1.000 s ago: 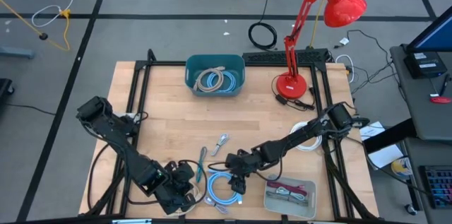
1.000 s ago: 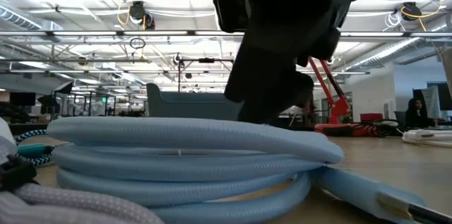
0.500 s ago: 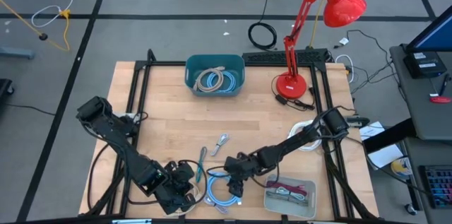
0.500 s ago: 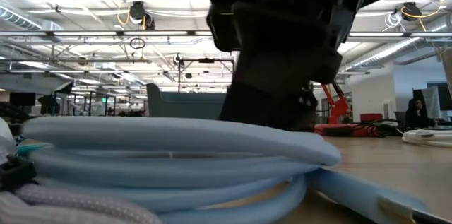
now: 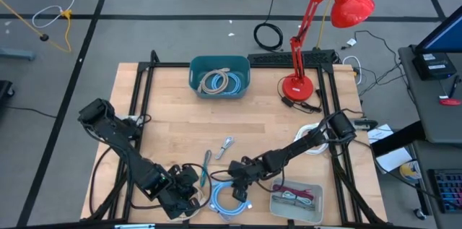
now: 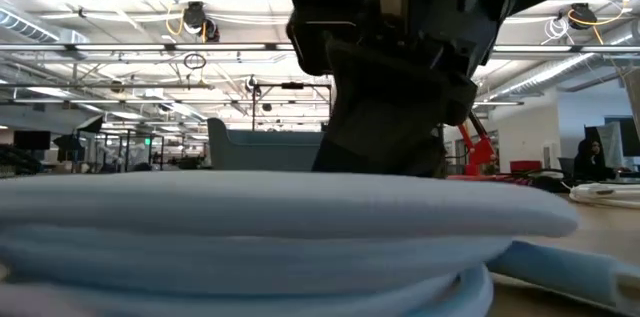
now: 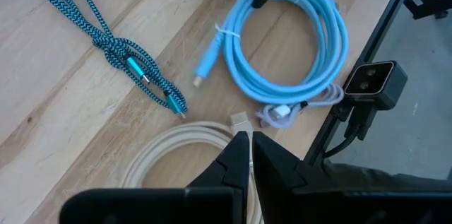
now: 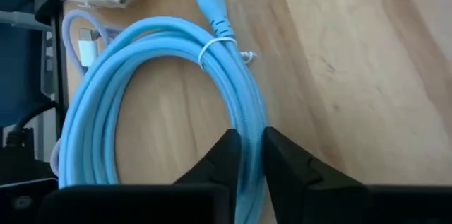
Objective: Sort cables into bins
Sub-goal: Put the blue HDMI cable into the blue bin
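A light blue cable coil (image 5: 227, 199) lies near the table's front edge, and my right gripper (image 5: 240, 178) is shut on its far side. In the left wrist view a beige coil (image 7: 176, 164) lies under my shut left gripper (image 7: 247, 139), which hangs just above it and holds nothing. A teal braided cable (image 7: 127, 54) lies left of the blue coil. The dark teal bin (image 5: 220, 76) at the far edge holds coils. The pale grey bin (image 5: 296, 201) at the near right holds maroon pieces. My right gripper pinches the bundled strands of the blue coil's ring (image 8: 247, 121) between its two fingers, a little below the white tie (image 8: 215, 44). The fingers come from above and straddle the strands crosswise. The rest of the ring (image 8: 92, 111) lies flat on the table.
A small grey cable piece (image 5: 226, 144) lies mid-table. A red desk lamp (image 5: 299, 84) stands at the far right, and a white cable (image 5: 312, 146) lies by the right rail. The low camera (image 7: 371, 83) sits at the near edge, close to the blue coil.
My right gripper has come down and a little toward the table's left and near edge onto the blue coil and has shut on its strands. The coil has shifted slightly toward the near edge and now fills more of the low view.
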Controlling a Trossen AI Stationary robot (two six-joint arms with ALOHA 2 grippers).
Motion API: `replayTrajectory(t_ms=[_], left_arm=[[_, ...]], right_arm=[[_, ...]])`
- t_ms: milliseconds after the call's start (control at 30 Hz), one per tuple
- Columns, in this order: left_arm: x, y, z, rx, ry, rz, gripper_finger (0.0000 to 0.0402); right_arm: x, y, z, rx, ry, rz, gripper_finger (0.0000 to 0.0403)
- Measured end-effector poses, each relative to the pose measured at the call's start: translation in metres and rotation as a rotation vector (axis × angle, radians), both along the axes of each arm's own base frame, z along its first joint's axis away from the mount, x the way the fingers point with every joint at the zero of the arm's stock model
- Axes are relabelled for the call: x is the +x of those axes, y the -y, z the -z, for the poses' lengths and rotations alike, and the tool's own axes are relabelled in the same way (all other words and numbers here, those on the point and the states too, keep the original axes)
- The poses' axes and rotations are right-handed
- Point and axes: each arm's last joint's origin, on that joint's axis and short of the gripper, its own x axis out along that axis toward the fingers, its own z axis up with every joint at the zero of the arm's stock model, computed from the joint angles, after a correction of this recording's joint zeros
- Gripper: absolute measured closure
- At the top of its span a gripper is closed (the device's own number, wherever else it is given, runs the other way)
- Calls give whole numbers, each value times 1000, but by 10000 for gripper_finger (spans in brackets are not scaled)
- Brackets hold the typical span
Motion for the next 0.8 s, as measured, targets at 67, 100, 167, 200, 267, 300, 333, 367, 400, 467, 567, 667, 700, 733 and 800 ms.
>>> replayTrajectory(t_ms=[67, 100, 167, 200, 267, 300, 333, 367, 400, 467, 567, 667, 700, 733, 800], left_arm=[[0, 0, 0, 0, 0, 0, 380], [0, 0, 0, 0, 0, 0, 380], [0, 0, 0, 0, 0, 0, 380], [0, 0, 0, 0, 0, 0, 380], [0, 0, 0, 5, 4, -2, 380], [0, 0, 0, 7, 5, -4, 380], [0, 0, 0, 11, 10, -7, 380], [0, -1, 0, 16, 15, -11, 380], [0, -1, 0, 18, 17, -14, 380], [2, -2, 0, 20, 23, -26, 380], [4, -5, 0, 24, 27, -38, 380], [6, -7, 0, 31, 28, -39, 380], [7, -8, 0, 34, 28, -40, 380], [8, -9, 0, 36, 29, -42, 380], [11, -12, 0, 45, 33, -46, 380]], right_arm=[[0, 3, 0, -4, -13, 9, 371], [0, 4, -2, -8, -15, 14, 372], [-1, 8, -6, -26, -18, 32, 372], [0, 11, -11, -36, -7, 45, 372], [-3, 16, -25, -70, 10, 65, 372], [-5, 21, -30, -97, 12, 79, 372], [-5, 26, -37, -115, 21, 94, 372], [-6, 31, -44, -141, 29, 110, 373], [-7, 36, -53, -160, 43, 128, 374], [-10, 47, -75, -188, 87, 170, 374], [-19, 60, -111, -213, 162, 214, 374], [-29, 73, -138, -234, 210, 251, 374], [-33, 78, -148, -235, 233, 267, 374], [-37, 82, -158, -239, 259, 281, 374], [-45, 90, -177, -245, 317, 327, 374]])
